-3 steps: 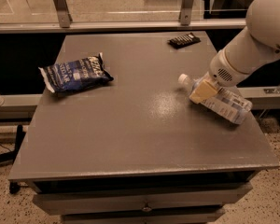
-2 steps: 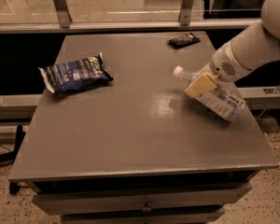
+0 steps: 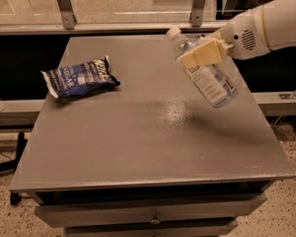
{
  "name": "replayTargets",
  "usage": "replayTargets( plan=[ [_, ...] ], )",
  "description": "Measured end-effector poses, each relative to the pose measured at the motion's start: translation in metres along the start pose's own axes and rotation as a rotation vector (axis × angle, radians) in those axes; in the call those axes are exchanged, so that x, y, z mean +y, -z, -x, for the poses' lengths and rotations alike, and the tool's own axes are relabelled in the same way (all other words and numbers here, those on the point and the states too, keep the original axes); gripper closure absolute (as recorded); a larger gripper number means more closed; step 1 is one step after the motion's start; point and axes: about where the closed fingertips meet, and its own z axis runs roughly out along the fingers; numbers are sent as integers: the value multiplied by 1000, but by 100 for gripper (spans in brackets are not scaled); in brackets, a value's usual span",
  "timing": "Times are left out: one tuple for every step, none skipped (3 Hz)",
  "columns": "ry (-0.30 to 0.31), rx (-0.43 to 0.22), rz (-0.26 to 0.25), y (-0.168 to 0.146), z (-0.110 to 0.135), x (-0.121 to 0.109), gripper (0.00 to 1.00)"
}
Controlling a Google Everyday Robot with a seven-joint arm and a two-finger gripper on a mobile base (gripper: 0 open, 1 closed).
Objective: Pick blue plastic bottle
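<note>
The blue plastic bottle is clear with a white cap and a pale blue-and-white label. It hangs tilted in the air above the right side of the grey table, cap up and to the left. My gripper comes in from the upper right and is shut on the bottle just below its neck, its cream-coloured fingers across the bottle's upper body. The bottle casts a shadow on the table below it.
A dark blue crinkled snack bag lies on the table's left side. The table has drawers at the front. A metal railing with posts runs behind the table. My white arm spans the upper right corner.
The bottle lay on the table's right side with my gripper on it. It has since been lifted off the surface and carried up and to the left, tilting cap-up.
</note>
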Motion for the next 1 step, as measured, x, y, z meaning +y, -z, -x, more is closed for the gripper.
replayTargets(
  plan=[
    [0,0,0,0,0,0,100]
  ],
)
